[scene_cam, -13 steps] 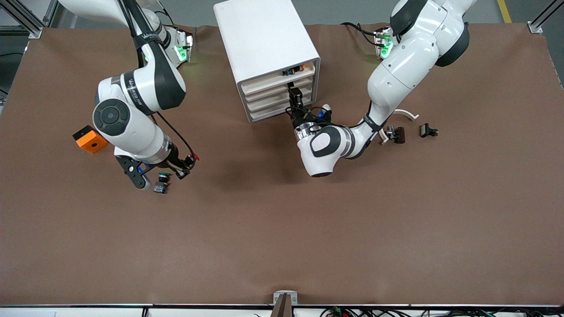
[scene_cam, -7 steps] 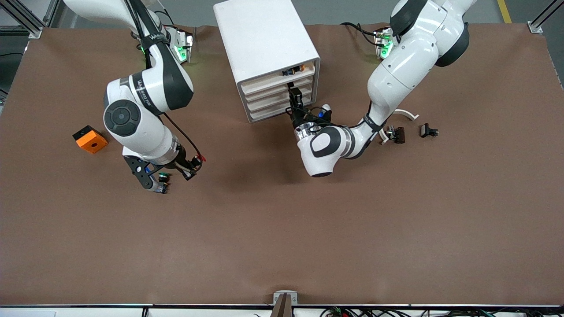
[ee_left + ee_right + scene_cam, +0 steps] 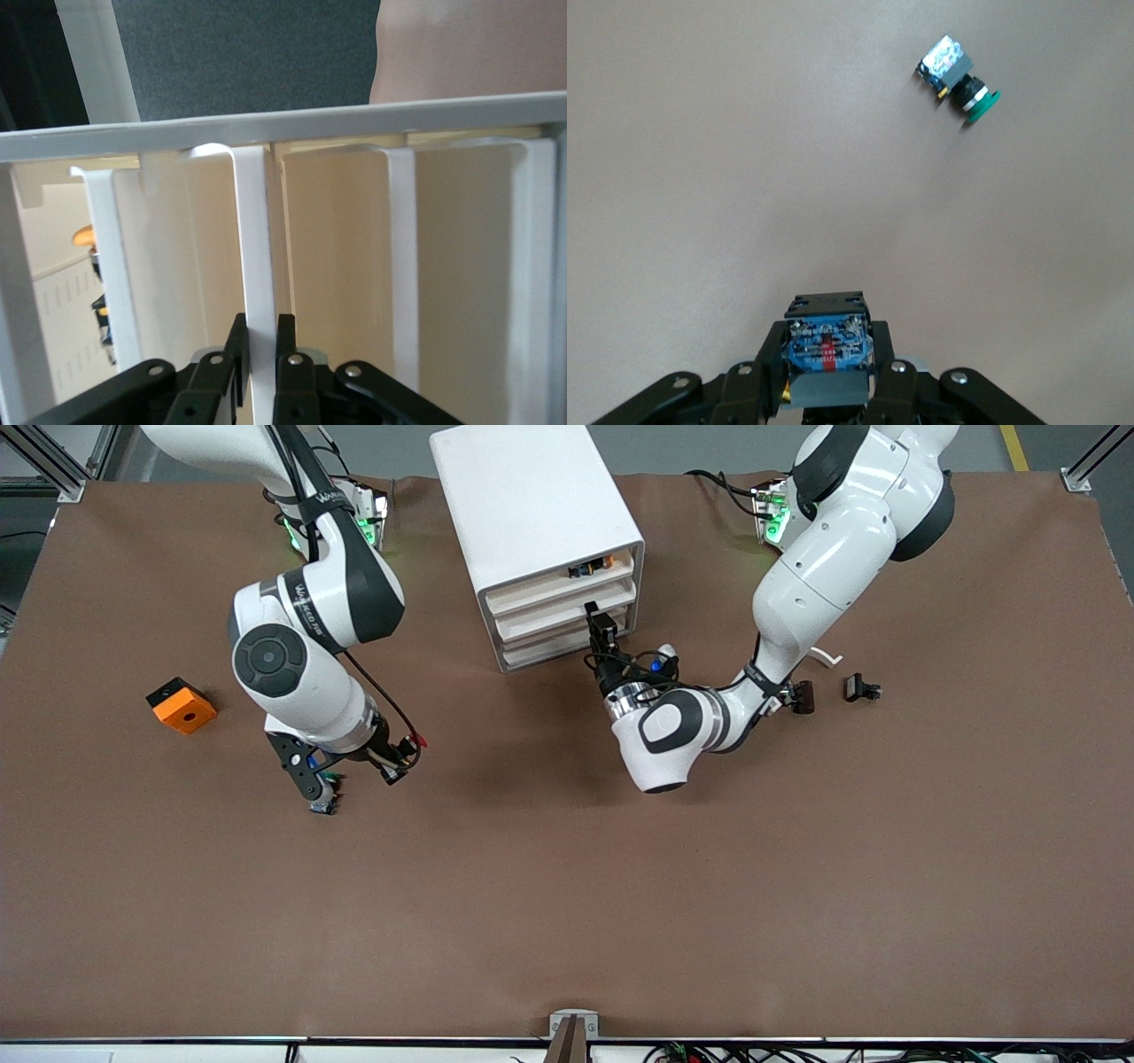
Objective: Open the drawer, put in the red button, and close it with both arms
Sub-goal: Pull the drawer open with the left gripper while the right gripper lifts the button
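The white cabinet stands at the table's back middle. My left gripper is at its stack of drawers. In the left wrist view it is shut on the white front lip of one drawer, in the middle of the stack. My right gripper hangs over the table toward the right arm's end. In the right wrist view it is shut on a button's black-and-blue body, taken as the red button; its cap is hidden. The green-capped button lies on the table under it.
An orange cube sits toward the right arm's end. Small black parts and a white curved piece lie toward the left arm's end. Small parts sit in the cabinet's top slot.
My right arm has carried its button toward the cabinet, passing over the green button. My left gripper has drawn back a little from the cabinet, still gripping the drawer front.
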`<state>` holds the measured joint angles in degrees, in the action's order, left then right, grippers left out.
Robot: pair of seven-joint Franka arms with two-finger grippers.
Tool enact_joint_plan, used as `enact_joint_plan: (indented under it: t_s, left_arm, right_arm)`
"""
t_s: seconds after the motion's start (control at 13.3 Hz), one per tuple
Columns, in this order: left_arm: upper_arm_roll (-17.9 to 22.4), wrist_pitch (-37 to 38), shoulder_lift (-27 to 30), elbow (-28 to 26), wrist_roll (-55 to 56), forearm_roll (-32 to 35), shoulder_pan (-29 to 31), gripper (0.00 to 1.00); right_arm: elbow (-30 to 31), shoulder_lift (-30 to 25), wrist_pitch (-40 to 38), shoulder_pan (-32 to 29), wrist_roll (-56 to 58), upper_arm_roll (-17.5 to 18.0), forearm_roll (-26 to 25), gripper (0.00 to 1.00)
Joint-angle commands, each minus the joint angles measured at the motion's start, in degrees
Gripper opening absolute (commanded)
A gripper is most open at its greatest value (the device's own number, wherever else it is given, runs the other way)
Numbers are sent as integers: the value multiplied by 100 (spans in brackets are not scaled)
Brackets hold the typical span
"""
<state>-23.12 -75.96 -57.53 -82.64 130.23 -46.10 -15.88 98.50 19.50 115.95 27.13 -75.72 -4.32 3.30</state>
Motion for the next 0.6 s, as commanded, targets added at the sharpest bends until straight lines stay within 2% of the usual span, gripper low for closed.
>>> enact_joint_plan:
  t_s: [0.0,0.53]
  left_arm:
    - [211,90,92,37,-33,13,85,7]
    - [212,108,171,143,-42,522,568,7]
  right_arm:
    - [-278,176,-90,187,-364,-43,57,0]
    - [-656,414,-90,863,-1628,-43,57,0]
